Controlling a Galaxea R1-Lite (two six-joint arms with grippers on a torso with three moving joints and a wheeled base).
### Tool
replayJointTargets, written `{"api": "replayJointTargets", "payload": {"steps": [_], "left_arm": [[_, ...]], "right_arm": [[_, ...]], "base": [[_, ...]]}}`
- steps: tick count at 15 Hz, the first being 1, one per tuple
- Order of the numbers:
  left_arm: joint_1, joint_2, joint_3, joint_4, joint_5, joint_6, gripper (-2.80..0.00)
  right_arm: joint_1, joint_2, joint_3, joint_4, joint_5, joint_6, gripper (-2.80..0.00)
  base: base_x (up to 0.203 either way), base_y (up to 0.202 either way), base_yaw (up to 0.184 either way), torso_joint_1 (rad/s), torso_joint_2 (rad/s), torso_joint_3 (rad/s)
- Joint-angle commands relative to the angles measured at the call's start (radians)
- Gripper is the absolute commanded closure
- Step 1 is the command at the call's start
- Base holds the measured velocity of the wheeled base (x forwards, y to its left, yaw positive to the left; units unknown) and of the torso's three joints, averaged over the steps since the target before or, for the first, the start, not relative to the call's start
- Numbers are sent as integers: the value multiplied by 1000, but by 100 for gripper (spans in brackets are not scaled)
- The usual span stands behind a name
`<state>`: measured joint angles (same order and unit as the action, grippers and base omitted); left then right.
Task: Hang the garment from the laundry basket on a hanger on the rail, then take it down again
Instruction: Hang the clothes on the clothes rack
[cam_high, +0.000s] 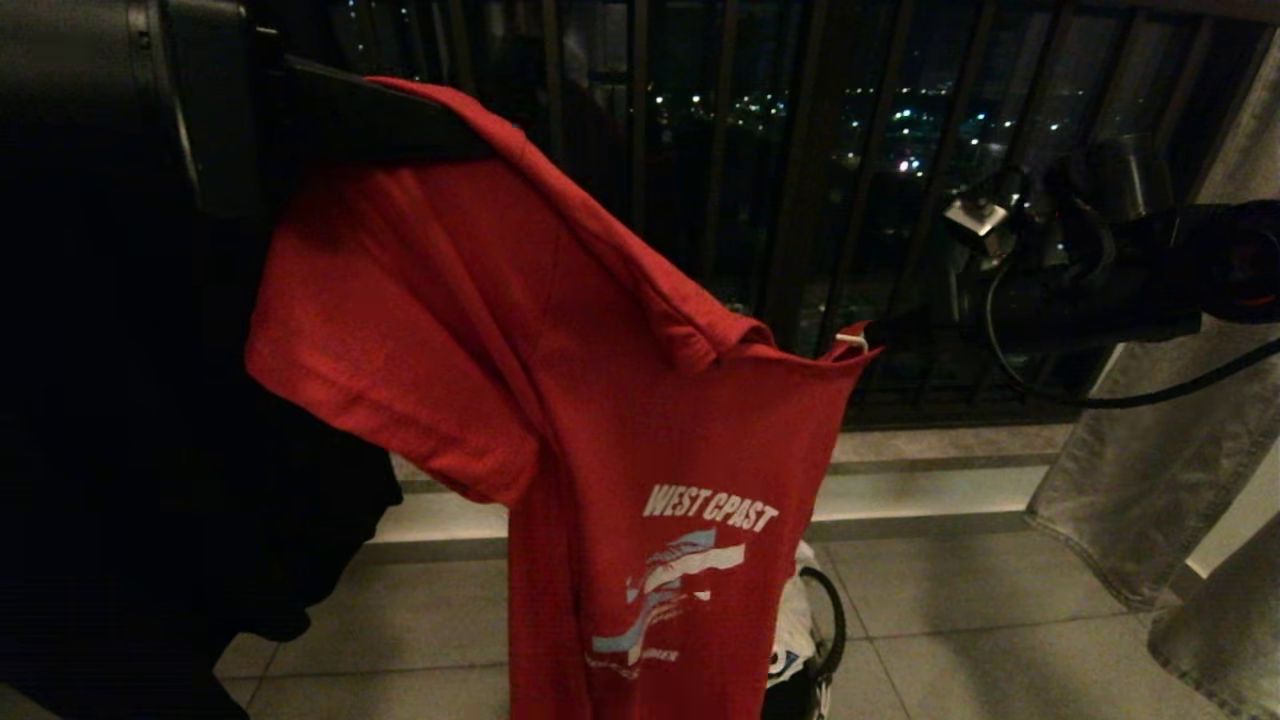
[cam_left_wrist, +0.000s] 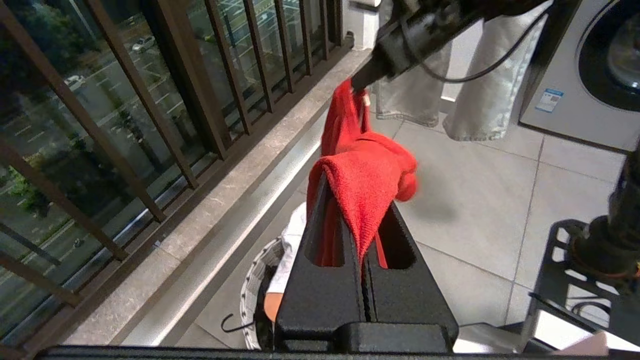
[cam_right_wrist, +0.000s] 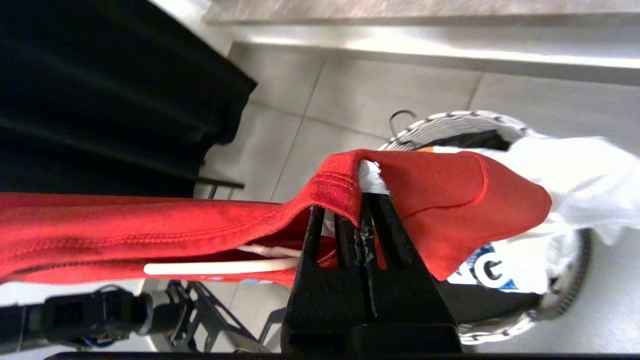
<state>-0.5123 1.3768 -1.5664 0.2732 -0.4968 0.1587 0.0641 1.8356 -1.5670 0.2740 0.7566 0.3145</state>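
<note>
The left gripper (cam_high: 470, 135), high at the left of the head view, is clamped on one shoulder edge of the garment (cam_high: 560, 400); in its own wrist view the fingers (cam_left_wrist: 345, 250) are pressed together with red cloth pinched between them and folded over their tips. From there the red T-shirt slopes down and across to the right gripper (cam_high: 880, 335), lower down and nearer the dark balcony railing (cam_high: 720, 150), which is closed on the other shoulder edge. The shirt hangs spread between the two, chest lettering facing the camera, its lower part dropping out of view. A white rod showing inside the cloth in the right wrist view looks like the hanger (cam_right_wrist: 225, 267), so it seems to be already in the shirt. The laundry basket (cam_right_wrist: 450, 122) stands on the tiled floor below, just behind the shirt, with a white T-shirt (cam_right_wrist: 575, 175) in it. The rail is in none of the views. I judge the garment lifted out; whether hanging or taking down comes next cannot be told.
</note>
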Motion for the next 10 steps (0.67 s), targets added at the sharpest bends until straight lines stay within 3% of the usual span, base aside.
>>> {"api": "replayJointTargets", "payload": {"steps": [1, 6, 10], "left_arm": [[0, 21, 4, -3, -2, 1, 0], [16, 46, 136, -14, 3, 10, 0], [66, 93, 281, -238, 2, 14, 0]], "right_arm": [[-14, -20, -10, 4, 4, 2, 0], [-16, -18, -10, 7, 4, 2, 0], [-11, 31, -16, 5, 4, 2, 0]], "base": [[0, 0, 0, 0, 0, 0], [0, 0, 0, 0, 0, 0], [0, 0, 0, 0, 0, 0]]}}
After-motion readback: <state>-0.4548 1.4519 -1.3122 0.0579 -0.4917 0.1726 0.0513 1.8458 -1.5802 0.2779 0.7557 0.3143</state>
